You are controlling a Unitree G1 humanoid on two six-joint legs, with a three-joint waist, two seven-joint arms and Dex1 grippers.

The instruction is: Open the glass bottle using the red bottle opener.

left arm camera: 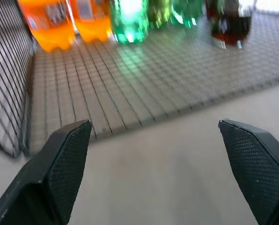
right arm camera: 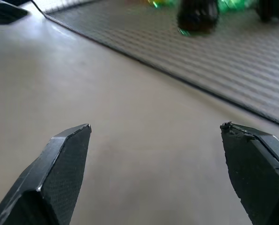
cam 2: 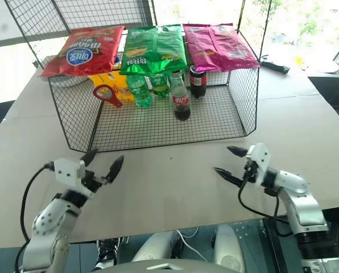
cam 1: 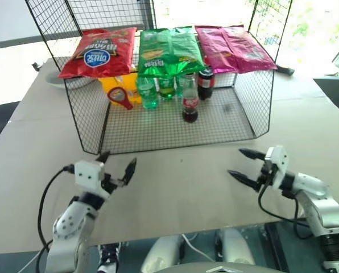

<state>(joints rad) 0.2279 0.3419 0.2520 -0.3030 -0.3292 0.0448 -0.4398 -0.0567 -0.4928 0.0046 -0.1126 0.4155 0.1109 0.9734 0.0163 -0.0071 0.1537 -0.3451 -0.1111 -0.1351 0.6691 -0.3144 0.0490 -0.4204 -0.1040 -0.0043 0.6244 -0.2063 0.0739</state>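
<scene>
Nearest, the left gripper (cam 1: pixel 117 162) hovers over the table just in front of the wire rack, fingers spread wide, holding nothing. Ahead, the red bottle opener hangs above the wire rack's (cam 1: pixel 158 128) floor, toward its left side; the glass bottle (cam 1: pixel 190 102) stands near the middle. Rightward, the right gripper (cam 1: pixel 240 164) gapes wide, empty.

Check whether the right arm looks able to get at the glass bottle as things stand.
Probably yes. The glass bottle stands in front of the other bottles on the wire rack, whose near side is open. The right gripper is open and empty, with bare table between.
</scene>
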